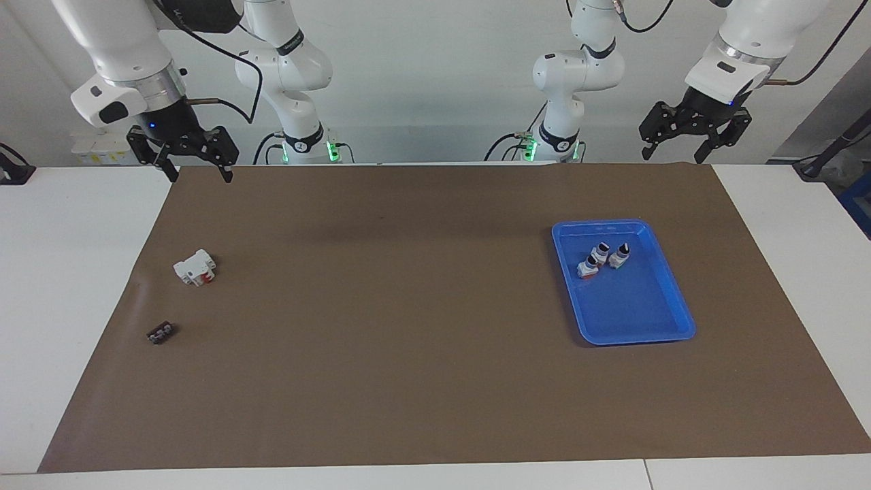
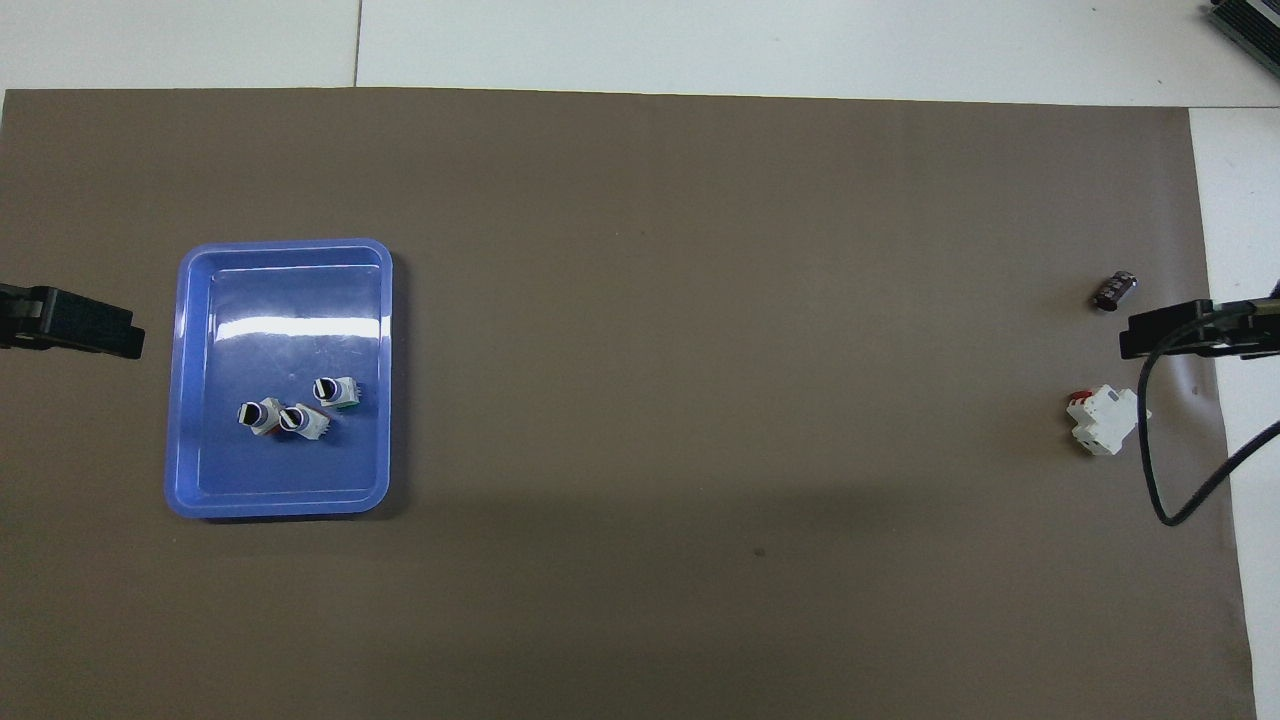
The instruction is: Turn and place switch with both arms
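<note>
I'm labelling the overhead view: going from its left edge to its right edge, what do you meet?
Left hand → blue tray holding three switches, the green-based switch among them → bare brown mat → white-and-red block → right hand.

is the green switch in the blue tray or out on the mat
In the tray: the green switch lies inside the blue tray, beside two similar switches.

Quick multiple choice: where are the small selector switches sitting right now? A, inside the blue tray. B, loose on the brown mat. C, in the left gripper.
A: the three switches lie clustered inside the blue tray, in its half nearer the robots.
</note>
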Controlling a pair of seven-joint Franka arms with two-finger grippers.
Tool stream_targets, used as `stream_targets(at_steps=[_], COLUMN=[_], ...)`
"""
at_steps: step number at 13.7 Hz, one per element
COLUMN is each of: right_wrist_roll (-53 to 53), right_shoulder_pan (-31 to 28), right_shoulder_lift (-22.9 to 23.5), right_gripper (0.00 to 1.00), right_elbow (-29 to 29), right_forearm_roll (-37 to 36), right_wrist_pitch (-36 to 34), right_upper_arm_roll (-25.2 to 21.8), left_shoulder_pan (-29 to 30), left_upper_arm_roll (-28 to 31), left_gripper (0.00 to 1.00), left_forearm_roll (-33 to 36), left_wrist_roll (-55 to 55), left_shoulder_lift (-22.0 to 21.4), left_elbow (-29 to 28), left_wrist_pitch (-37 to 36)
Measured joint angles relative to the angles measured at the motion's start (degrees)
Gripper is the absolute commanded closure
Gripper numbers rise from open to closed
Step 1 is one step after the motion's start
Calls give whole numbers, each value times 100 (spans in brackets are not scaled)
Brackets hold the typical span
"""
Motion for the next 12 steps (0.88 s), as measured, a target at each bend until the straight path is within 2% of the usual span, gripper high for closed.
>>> stream_targets(at_steps=[12], right_wrist_roll=[0], right_shoulder_pan=[0], right_shoulder_lift=[0], right_gripper=[0], right_elbow=[0], right_forearm_roll=[0], right_wrist_pitch=[0], right_upper_arm_roll=[7], left_shoulder_pan=[-238], left_upper_arm_roll=[163], left_gripper=[0], left_forearm_roll=[13], left_wrist_roll=[19], left_shoulder_lift=[0], left_elbow=[9], left_wrist_pitch=[-100])
